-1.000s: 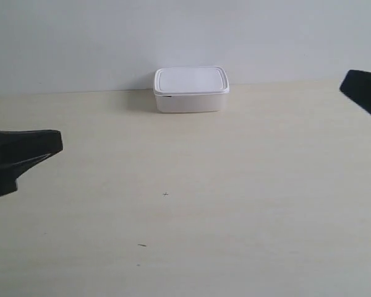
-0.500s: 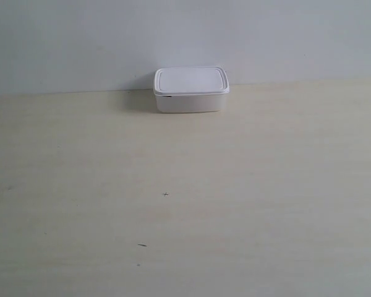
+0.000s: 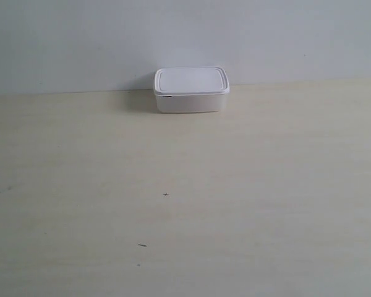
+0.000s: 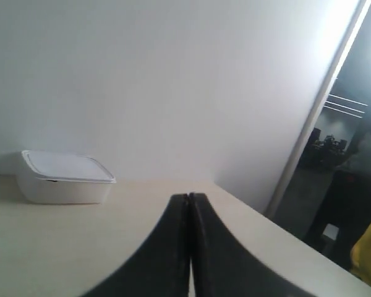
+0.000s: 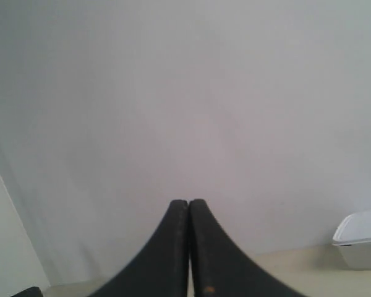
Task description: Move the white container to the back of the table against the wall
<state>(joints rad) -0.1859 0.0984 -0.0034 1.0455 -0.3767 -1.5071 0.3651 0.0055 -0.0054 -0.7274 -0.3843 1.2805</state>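
We judge it done: the white container (image 3: 191,90) sits against the wall (image 3: 173,31), left gripper (image 4: 189,201) and right gripper (image 5: 189,205) closed, empty

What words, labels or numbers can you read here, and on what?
None can be read. The white container has plain lid and sides, the wall is blank, and the table bears only tiny dark specks, not lettering. The dark area beyond the wall in the left wrist view is too blurred to read.
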